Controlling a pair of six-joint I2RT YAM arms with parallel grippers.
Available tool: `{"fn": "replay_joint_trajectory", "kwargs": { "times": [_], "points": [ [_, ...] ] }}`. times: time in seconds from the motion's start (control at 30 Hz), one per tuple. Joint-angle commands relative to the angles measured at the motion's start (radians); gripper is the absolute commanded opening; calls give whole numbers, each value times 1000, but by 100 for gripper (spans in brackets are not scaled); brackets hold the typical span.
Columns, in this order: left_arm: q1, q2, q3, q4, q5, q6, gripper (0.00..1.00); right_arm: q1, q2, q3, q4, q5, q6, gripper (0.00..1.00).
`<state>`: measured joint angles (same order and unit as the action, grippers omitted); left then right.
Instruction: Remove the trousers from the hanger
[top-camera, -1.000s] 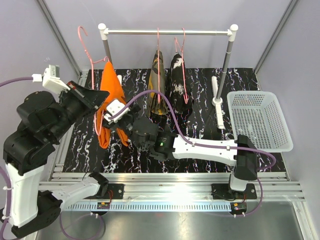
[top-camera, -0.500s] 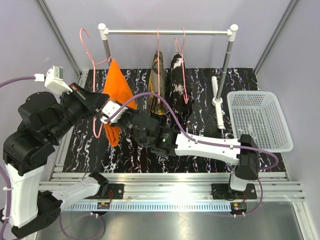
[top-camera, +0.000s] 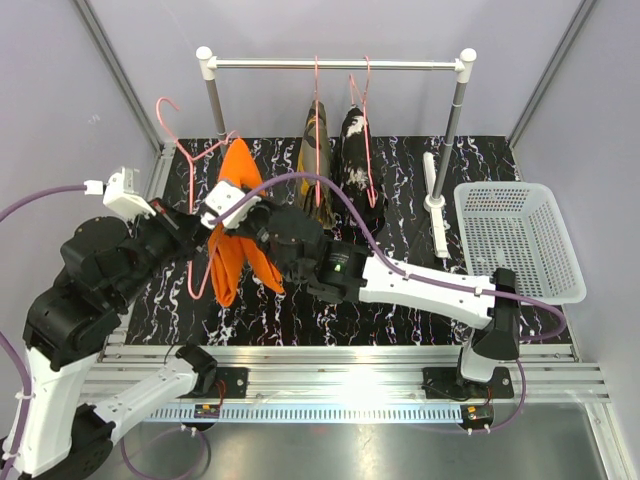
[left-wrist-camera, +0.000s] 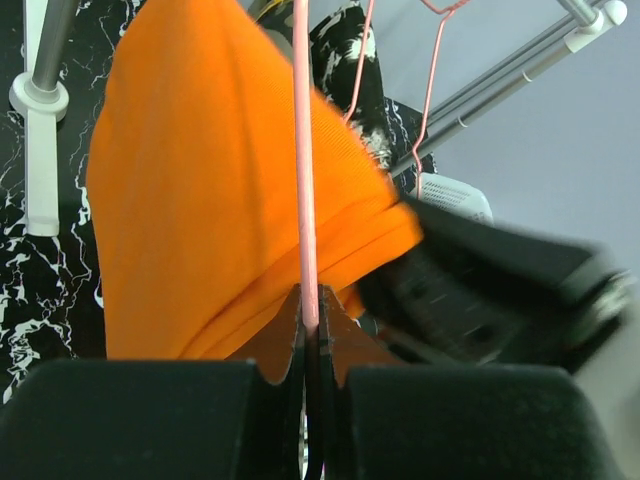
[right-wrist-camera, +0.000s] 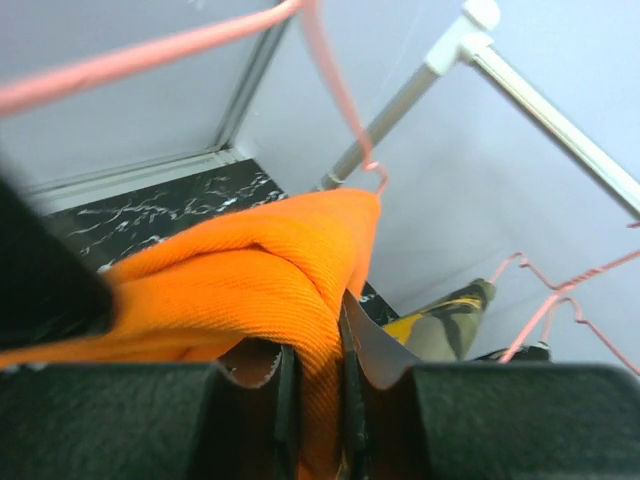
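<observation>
Orange trousers (top-camera: 238, 200) hung over a pink hanger (left-wrist-camera: 303, 150), off the rail (top-camera: 335, 64), at the far left of the mat (top-camera: 400, 210). The left gripper (left-wrist-camera: 312, 318) was clamped on the hanger wire. The right gripper (right-wrist-camera: 313, 372) was pinched on a fold of the orange cloth. Camouflage trousers (top-camera: 315, 165) and black trousers (top-camera: 357, 165) hung on the rail. Recommendation: keep the left grip firm and the hanger level. Draw the cloth off rightward in one steady pull, avoiding any snag that could twist the wire from the jaws.
</observation>
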<state>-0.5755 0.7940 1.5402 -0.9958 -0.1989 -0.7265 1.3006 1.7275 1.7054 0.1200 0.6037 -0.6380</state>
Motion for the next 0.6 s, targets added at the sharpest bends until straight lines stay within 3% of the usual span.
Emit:
{"fn": "replay_joint_trajectory", "kwargs": {
  "times": [0.0, 0.3, 0.57],
  "points": [
    [-3, -50, -52, 120, -33, 19, 0, -32, -49, 175, 125, 117, -41, 0],
    [-4, -176, -271, 138, -37, -27, 0, -87, -11, 480, -11, 182, -58, 0],
    [-3, -213, -351, 121, -112, -19, 0, -98, -6, 830, -215, 258, -106, 0]
  ]
}}
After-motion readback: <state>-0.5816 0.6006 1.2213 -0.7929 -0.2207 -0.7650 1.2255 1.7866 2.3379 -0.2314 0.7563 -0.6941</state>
